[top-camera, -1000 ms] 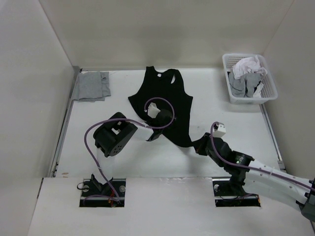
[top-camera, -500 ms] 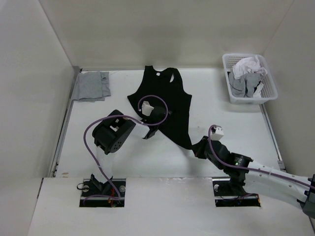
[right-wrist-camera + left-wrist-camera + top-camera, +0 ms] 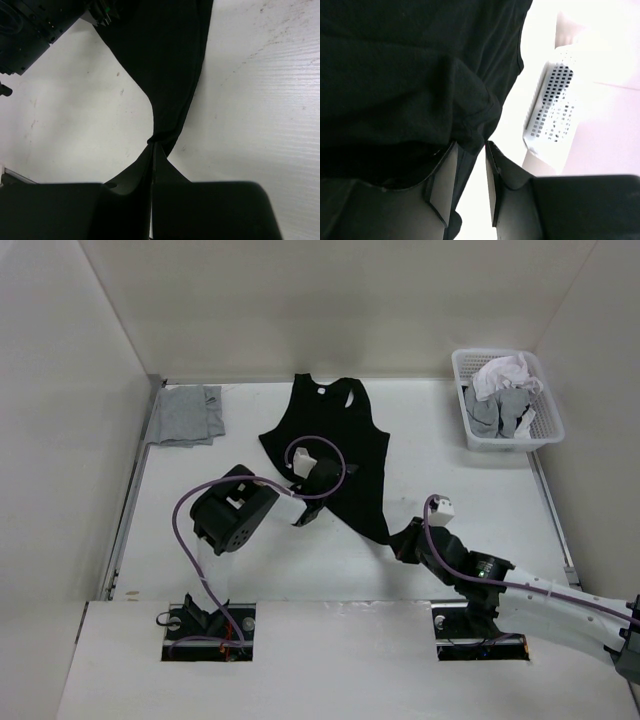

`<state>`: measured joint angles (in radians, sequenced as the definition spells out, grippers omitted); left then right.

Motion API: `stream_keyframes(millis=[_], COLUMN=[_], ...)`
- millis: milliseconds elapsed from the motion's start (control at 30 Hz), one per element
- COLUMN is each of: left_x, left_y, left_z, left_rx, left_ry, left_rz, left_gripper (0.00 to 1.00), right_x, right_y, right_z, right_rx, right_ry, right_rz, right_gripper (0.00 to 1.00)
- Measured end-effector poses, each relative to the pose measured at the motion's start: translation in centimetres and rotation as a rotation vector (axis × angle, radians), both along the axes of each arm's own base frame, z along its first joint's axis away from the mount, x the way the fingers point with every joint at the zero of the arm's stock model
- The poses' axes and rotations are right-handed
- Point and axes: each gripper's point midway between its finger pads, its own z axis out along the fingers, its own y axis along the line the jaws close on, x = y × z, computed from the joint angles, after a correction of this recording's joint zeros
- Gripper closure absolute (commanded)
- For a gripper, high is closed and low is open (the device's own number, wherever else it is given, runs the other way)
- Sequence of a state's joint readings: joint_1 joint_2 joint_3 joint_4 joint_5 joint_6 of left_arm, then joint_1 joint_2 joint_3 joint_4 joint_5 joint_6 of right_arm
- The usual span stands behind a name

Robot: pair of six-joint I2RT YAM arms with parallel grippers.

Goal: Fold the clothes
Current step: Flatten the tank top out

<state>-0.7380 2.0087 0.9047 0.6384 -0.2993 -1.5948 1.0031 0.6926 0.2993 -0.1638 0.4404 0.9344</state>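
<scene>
left fingers [image 3: 446,172] parted, a loose fold of the black tank top [image 3: 335,430] lying between the tips, wrist bent low over the garment's near left part. right fingers [image 3: 142,167] pinched shut on the lower hem corner, forearm stretched low across the surface [image 3: 460,470]. spread mid-surface, straps at the far end.

In your left wrist view, a fold of the tank top [image 3: 410,75] filled the gap at the tips of the left gripper [image 3: 471,150]. You could not tell whether its fingers [image 3: 445,175] pinched the fold or only flanked it. The cloth ran off the top and left edges. Glare washed out the basket [image 3: 547,115], so its contents were lost. From above, the left wrist covered those fingertips. The hem corner vanished inside the right gripper [image 3: 152,145], and the right arm [image 3: 570,608] was cut by the right edge.
</scene>
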Motion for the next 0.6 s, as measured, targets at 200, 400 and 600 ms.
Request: stream_keyframes(millis=[200,400,600], left_x=[0.0,0.5,1.3], left_y=[-0.2,0.3,0.9], left_z=[-0.2,-1.0,-1.6], left_rx=[-0.015,-0.024,-0.047], left_ry=[0.002,0.011,0.012], left_rz=[-0.002,0.015,0.026], left_gripper=[0.79,0.88,0.99], right_x=[-0.1,-0.2,-0.2], right_y=[0.1,0.1,0.2], right_z=[0.0,0.1,0.1], right_rx=[0.001,0.004,0.005], right_ry=[0.000,-0.001,-0.001], right_rz=[0.007,0.008,0.009], right_gripper=[1.00,1.00,1.00])
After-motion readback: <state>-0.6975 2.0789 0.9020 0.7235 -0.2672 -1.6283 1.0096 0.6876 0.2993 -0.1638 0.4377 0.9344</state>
